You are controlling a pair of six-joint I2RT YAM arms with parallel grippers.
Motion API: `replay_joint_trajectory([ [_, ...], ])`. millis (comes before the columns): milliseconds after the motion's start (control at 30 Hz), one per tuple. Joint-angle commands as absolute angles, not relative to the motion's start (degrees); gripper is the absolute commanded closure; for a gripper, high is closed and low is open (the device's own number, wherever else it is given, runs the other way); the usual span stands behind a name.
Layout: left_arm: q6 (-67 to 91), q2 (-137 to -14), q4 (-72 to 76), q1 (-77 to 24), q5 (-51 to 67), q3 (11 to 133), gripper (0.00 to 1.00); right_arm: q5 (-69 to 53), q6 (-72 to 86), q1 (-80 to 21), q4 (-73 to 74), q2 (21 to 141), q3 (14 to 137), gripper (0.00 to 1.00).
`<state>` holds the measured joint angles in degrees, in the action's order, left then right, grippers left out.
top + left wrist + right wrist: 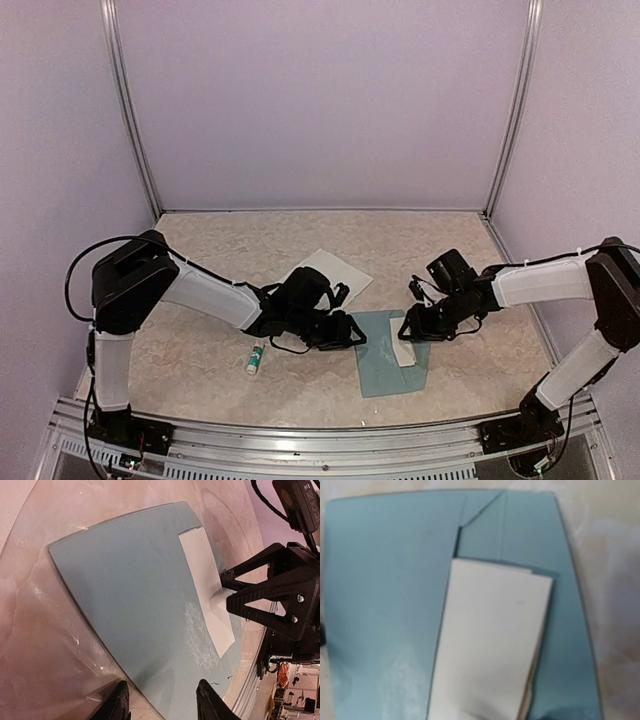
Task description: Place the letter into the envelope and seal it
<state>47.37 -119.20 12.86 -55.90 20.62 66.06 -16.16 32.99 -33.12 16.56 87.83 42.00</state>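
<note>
the letter (404, 352) — folded, off-white — lies on the 3 o'clock side of the teal envelope (378, 378), which is flat near the table's front; glue stick (256, 357) at the envelope's 9 o'clock, apart; left gripper (358, 332) straddles the envelope's 10 o'clock corner, fingers spread; right gripper (226, 586) touches the letter's edge — pinching or not, i cannot tell; white sheet (338, 268) at 11 o'clock, beyond

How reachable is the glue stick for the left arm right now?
Probably yes: the glue stick lies bare beside that arm; the left hand, at the envelope, need only pull back.
</note>
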Motion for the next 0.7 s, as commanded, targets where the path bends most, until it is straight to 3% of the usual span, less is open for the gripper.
replay_joint_trajectory([
  [0,47.02,-122.05,12.37,-55.72,21.2,67.27,0.57,-15.42,33.53,-34.12,14.95,88.67,41.31,0.59],
  [667,47.28,-123.05,12.92,-55.79,21.59,67.5,0.59,-17.6,35.68,-36.57,11.87,91.75,42.09,0.66],
])
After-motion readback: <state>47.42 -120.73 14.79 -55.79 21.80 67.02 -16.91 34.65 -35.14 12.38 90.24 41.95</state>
